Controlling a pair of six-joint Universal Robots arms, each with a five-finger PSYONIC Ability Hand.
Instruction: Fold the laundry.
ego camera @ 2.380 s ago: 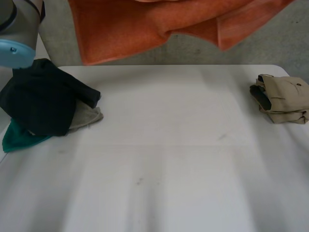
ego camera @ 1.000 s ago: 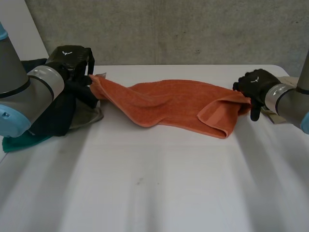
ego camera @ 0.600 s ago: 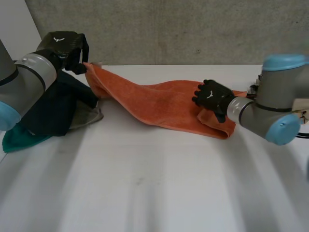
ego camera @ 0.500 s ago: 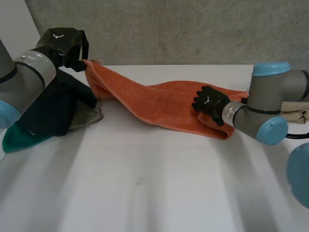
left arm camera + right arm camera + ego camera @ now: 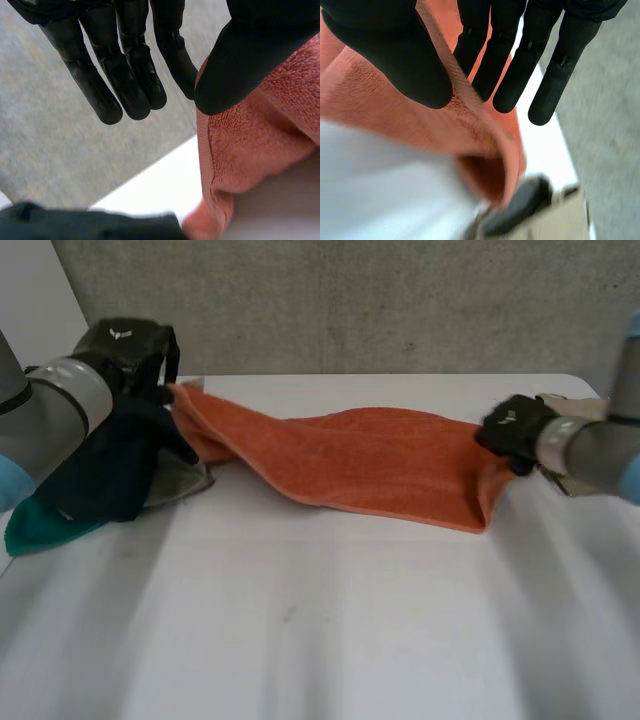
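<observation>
Towel pinched at opposite ends by left robot hand and right robot hand

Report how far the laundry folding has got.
Done: the beige garment looks folded, set aside beside the right hand. In hand: the orange towel, stretched out, one end pinched by each hand, not yet folded. Left: the dark pile of clothes beside the left hand.

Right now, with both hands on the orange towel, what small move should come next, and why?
Probably draw both hands a little apart and lower the ends. The left hand pinches one end of the orange towel, raised off the table, the right hand pinches the other, and the middle lies stretched out and mostly smooth.
</observation>
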